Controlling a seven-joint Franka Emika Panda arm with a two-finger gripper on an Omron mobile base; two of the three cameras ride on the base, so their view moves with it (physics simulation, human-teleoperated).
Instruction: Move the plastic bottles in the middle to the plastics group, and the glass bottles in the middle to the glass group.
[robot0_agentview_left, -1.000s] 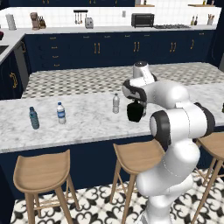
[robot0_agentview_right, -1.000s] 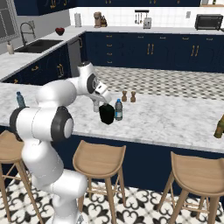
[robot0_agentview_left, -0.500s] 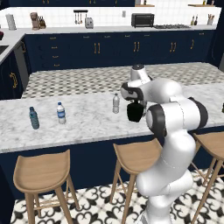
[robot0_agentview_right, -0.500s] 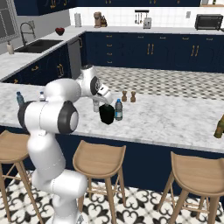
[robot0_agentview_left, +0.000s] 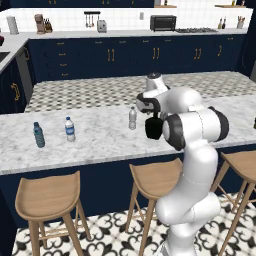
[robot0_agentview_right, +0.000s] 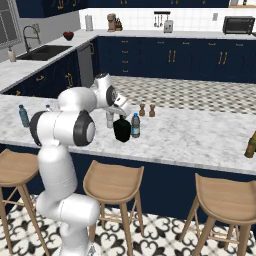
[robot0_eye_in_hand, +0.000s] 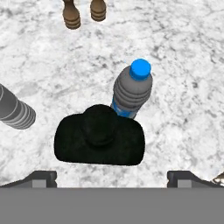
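Standing beside black bottle (robot0_eye_in_hand: 99, 135): blue-capped bottle (robot0_eye_in_hand: 131, 89), blue label unreadable

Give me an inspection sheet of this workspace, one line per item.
Surface: marble island counter, three stools below.
Job's things: black glass bottle, dark blue-label bottle and clear greyish bottle stand close together mid-counter; teal bottle and blue-capped bottle stand further along the counter.
Clutter: two brown shakers; a brownish bottle at the counter's far end.
Grippers: hand open, above the black bottle, holding nothing.
Cables: nothing seen.
Surroundings: navy cabinets, sink, toaster oven.
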